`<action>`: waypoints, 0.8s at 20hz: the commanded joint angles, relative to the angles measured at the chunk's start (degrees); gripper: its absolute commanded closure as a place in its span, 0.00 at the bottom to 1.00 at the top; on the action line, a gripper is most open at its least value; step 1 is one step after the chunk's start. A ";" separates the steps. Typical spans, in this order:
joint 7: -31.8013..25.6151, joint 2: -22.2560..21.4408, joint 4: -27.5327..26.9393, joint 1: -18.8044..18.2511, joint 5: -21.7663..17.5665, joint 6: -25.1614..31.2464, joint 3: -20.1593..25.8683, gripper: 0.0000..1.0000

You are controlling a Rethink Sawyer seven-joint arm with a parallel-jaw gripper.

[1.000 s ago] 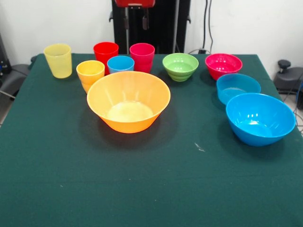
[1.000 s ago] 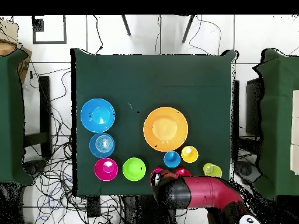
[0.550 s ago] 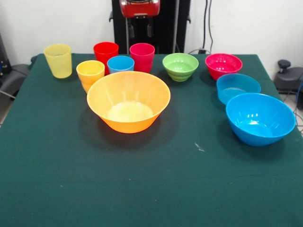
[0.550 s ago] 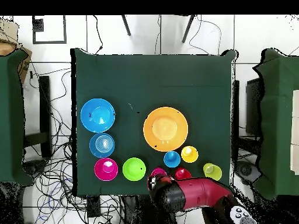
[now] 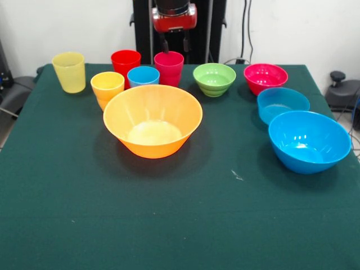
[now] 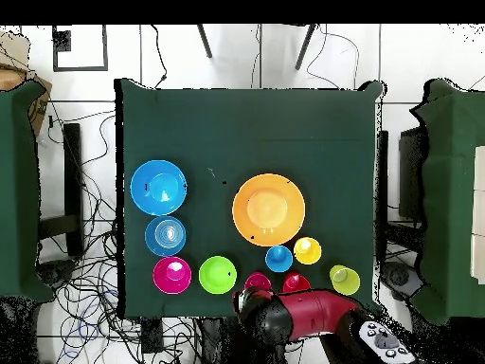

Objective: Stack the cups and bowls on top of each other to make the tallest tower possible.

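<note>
Five cups stand upright at the table's far side: yellow (image 5: 69,71), red (image 5: 125,60), orange (image 5: 107,85), light blue (image 5: 143,75) and pink (image 5: 169,66). The large orange bowl (image 5: 152,120) sits in front of them. To the right are the green bowl (image 5: 214,79), magenta bowl (image 5: 265,77), small blue bowl (image 5: 283,104) and large blue bowl (image 5: 309,140). Each piece stands alone, none on another, so no tower shows. My gripper (image 5: 175,44) hangs open and empty just behind and above the pink cup (image 6: 258,281).
The green cloth table (image 5: 169,225) has wide bare room at its near half. The red arm (image 6: 322,315) reaches over the table's edge in the overhead view. Cables and chair legs surround the table on the floor.
The gripper has come down from the top edge of the front view to just above the pink cup. No cup or bowl has moved.
</note>
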 commanded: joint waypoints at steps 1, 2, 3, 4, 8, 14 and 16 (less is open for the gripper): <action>4.05 4.69 -7.23 2.57 -3.35 -4.02 -1.23 0.00; 4.10 4.78 -7.31 2.75 -3.45 -4.37 -1.59 0.00; 4.19 4.87 -7.62 3.23 -3.69 -4.57 -2.19 0.00; 4.36 4.76 -7.91 3.92 -3.95 -4.63 -2.96 0.00; 4.44 4.71 -9.64 6.50 -4.87 -4.27 -6.05 0.00; 4.14 4.75 -11.37 8.59 -6.08 -4.76 -8.65 0.00; 4.66 4.75 -12.07 9.85 -6.57 -5.17 -9.93 0.00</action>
